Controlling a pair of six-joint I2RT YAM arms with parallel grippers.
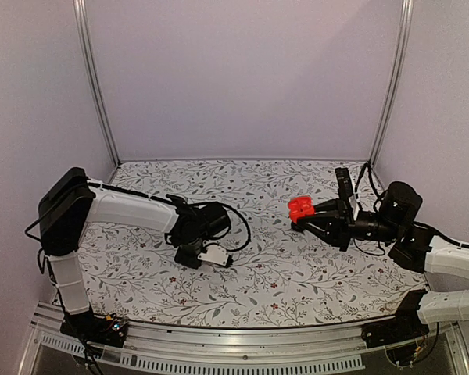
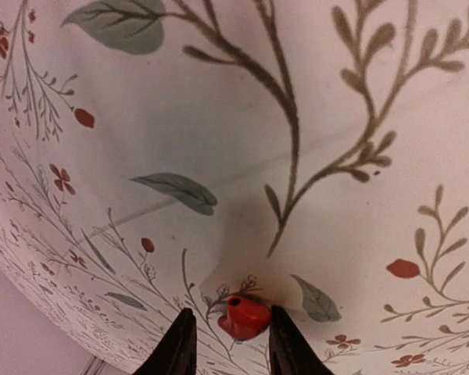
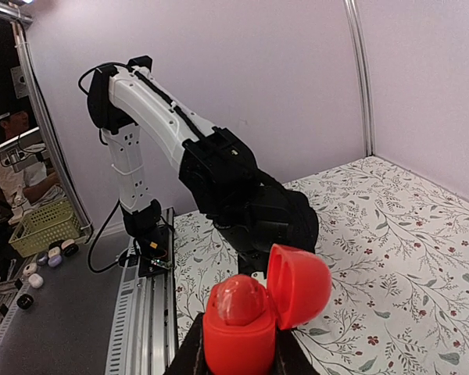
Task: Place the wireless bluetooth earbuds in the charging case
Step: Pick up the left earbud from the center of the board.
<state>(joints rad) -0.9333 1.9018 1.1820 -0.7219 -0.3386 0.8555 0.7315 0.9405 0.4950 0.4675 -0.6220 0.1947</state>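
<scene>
1. Nearest, the left gripper (image 2: 233,350) is down at the floral table cloth (image 2: 219,117). Its jaws stand narrowly open around a tiny bright red earbud (image 2: 245,316); one finger touches it and the other shows a gap.
2. The squeeze should probably be centred and gentle, so the rounded bud is not flicked aside, followed by a straight lift.
3. Farther across, the right gripper (image 3: 238,355) is clamped on a small red plastic charging case (image 3: 236,340), held above the cloth with its hinged lid (image 3: 301,285) open.
4. Count: one earbud on the cloth, one case, no black earbud visible. I cannot tell whether the glossy red dome inside the case is a second earbud.
</scene>
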